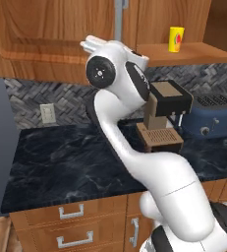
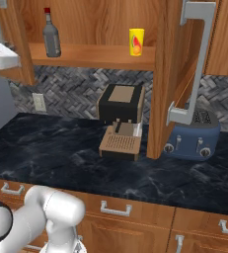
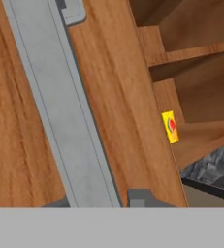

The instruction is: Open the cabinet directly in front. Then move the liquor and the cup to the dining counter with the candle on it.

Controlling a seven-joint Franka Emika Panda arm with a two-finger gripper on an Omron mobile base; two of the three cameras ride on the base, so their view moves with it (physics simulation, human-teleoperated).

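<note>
The cabinet (image 2: 93, 20) stands with its right door (image 2: 167, 74) swung out toward me. On its shelf (image 2: 91, 55) stand the liquor (image 2: 50, 35) at the left and the yellow cup (image 2: 136, 41) to the right. My gripper (image 3: 95, 199) is up at the left door (image 1: 51, 29), shut around the lower part of its long silver bar handle (image 3: 60, 97). The handle runs down between the two fingertips. The left door hides the liquor in the left base view. The dining counter with the candle is out of view.
Below the cabinet, a black marble counter (image 2: 51, 153) carries a coffee machine (image 2: 120, 116) and a blue toaster (image 2: 192, 136). The open right door's handle (image 2: 197, 64) hangs over the toaster. Drawers with short handles (image 1: 70, 212) run under the counter.
</note>
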